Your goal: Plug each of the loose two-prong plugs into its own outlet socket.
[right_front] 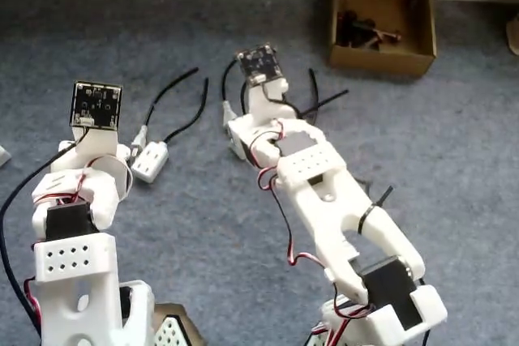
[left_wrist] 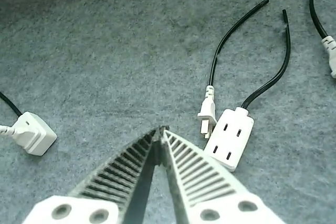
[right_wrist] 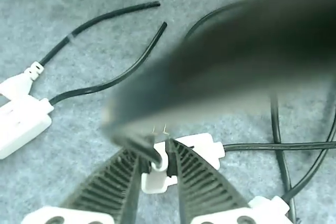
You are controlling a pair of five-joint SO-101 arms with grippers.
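Observation:
My left gripper (left_wrist: 160,129) is shut with nothing in it, low over the grey carpet. Just beyond its tips lies a white outlet socket (left_wrist: 229,138) on a black cord, with a loose white two-prong plug (left_wrist: 207,112) touching its side. The same socket (right_front: 150,160) and plug (right_front: 140,134) lie between the two arms. My right gripper (right_wrist: 159,142) is shut on a second white plug (right_wrist: 156,177), prongs pointing away from the wrist. Its black cord (right_wrist: 220,61) crosses close to the lens. A second white socket (right_wrist: 206,148) lies right behind the fingers.
Another white plug block (left_wrist: 31,132) on a cord rests on the carpet to one side of the left gripper. A cardboard box (right_front: 381,22) with dark parts stands at the back, right of centre. Loose black cords (right_front: 324,99) curl beside the right arm.

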